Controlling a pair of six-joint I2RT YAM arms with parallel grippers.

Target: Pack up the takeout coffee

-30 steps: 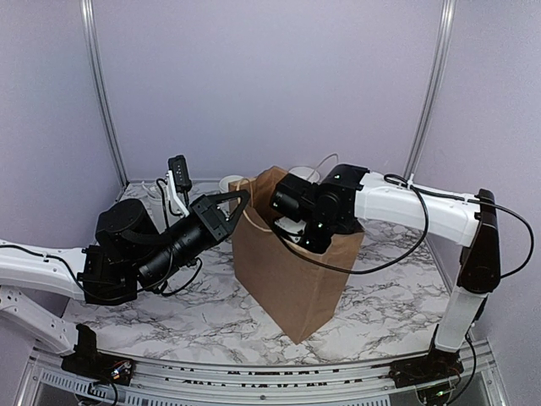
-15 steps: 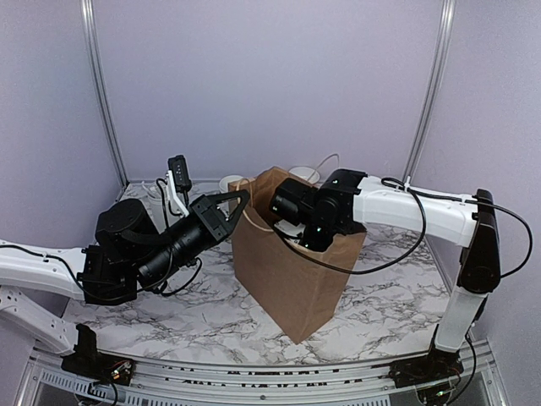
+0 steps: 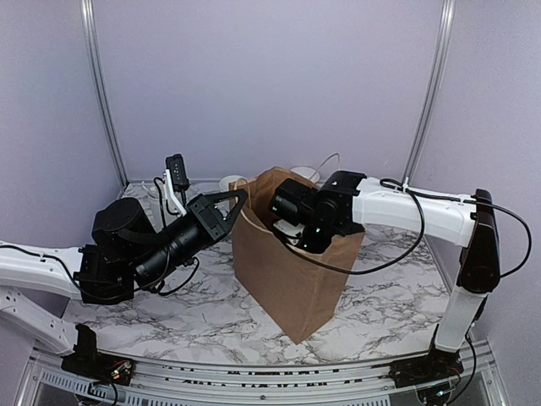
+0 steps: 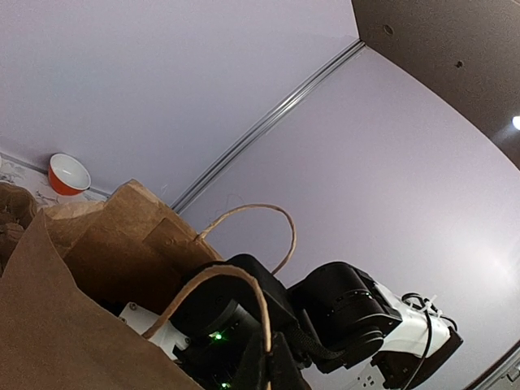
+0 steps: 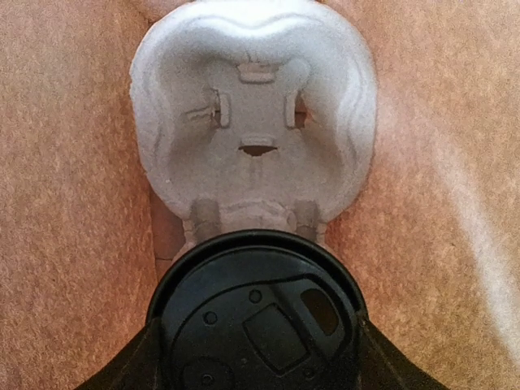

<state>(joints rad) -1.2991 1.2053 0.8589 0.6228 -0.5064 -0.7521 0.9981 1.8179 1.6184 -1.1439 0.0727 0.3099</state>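
The takeout coffee shows in the right wrist view only as its black lid (image 5: 256,276), seen from above; the cup body is hidden. My right gripper (image 5: 256,357) is shut on it, with a finger (image 5: 134,366) at each side. It holds the cup inside the brown paper bag (image 3: 292,271), over a white moulded cup carrier (image 5: 253,122) on the bag's floor. In the top view the right gripper (image 3: 292,232) is down in the bag's mouth. My left gripper (image 3: 242,197) is shut on the bag's near twine handle (image 4: 244,280) and holds it up.
A lidless white cup (image 3: 229,183) and another white vessel (image 3: 304,173) stand behind the bag. The black device on a white bracket (image 3: 177,174) is my left wrist camera. A red bowl (image 4: 68,173) shows in the left wrist view. The bag's brown walls (image 5: 73,203) close in around the right gripper.
The right wrist has sunk a little deeper into the bag and shifted slightly left. The left arm still holds the handle, hardly moved.
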